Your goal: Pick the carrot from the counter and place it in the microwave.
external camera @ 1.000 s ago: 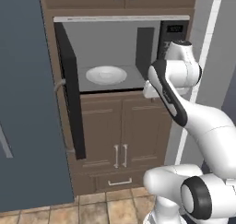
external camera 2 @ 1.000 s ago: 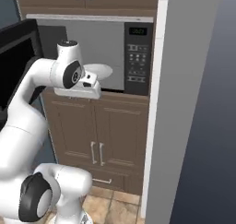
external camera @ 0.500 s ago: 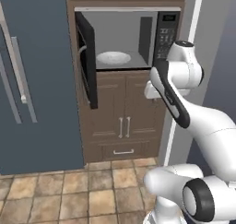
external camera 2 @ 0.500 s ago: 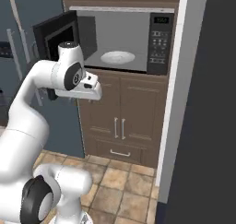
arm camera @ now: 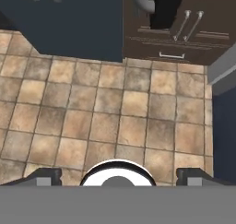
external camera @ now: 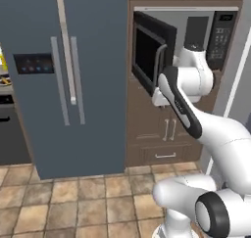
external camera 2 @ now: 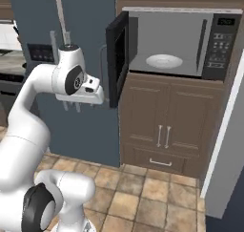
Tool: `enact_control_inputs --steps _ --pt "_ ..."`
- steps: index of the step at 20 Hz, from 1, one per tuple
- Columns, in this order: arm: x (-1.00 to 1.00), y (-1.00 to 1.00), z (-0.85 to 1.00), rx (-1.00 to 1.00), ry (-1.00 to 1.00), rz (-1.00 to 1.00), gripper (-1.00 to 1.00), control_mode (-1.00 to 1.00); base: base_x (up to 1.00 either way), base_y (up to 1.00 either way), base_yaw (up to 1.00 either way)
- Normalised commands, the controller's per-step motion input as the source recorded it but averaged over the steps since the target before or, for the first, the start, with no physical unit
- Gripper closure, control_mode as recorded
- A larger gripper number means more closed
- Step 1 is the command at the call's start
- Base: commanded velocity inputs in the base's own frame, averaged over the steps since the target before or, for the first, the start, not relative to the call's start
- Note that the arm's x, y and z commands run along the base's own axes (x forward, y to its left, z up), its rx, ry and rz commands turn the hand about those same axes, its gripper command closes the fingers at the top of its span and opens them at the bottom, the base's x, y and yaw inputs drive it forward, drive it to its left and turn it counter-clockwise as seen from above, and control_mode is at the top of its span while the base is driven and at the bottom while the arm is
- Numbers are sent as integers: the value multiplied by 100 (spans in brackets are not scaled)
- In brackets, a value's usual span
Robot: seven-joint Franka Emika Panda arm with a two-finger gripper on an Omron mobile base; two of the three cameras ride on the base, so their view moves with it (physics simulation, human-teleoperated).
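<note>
**Beside the microwave: stock as we find it**

Item 1, the microwave (external camera 2: pixel 177 45): built into brown cabinetry, black door (external camera 2: pixel 117 59) swung wide to its left, grey handle (external camera: pixel 160 65) on the door's free edge. We record a grey interior and, to its right, 1 black button panel (external camera 2: pixel 218 45) with a digital display on top.

Item 2, white round plate (external camera 2: pixel 164 61): lying flat on the microwave floor, near the middle. We see nothing resting on it.

Item 3, brown cabinet doors (external camera 2: pixel 167 126): 2, directly below the microwave, each with a slim upright pull; 1 drawer beneath them.

Item 4, dark blue-grey refrigerator (external camera: pixel 68 75): immediately left of the microwave, its side next to the open door.

Item 5, tiled floor (arm camera: pixel 101 112): tan stone squares, running below the microwave cabinetry.

Item 6, gripper (arm camera: pixel 118 174): held left of and lower than the microwave opening, pointing down at the floor. Its 2 dark fingertips (arm camera: pixel 44 176) stand far apart with nothing between them.

Item 7, the carrot: we cannot locate it from these angles.
</note>
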Motion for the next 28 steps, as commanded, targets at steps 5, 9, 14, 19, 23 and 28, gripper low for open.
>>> enact_control_inputs --steps 5,9,14,19,23,28 --pt "0 0 0 0 0 0 -100 100 13 100 0" --pt "0 0 0 0 0 0 -100 100 26 100 0" --pt "0 0 0 0 0 0 -100 100 38 100 0" --pt "0 0 0 0 0 0 -100 100 72 100 0" --pt "0 0 0 0 0 0 -100 100 100 100 -4" --pt "0 0 0 0 0 0 -100 100 100 100 -8"
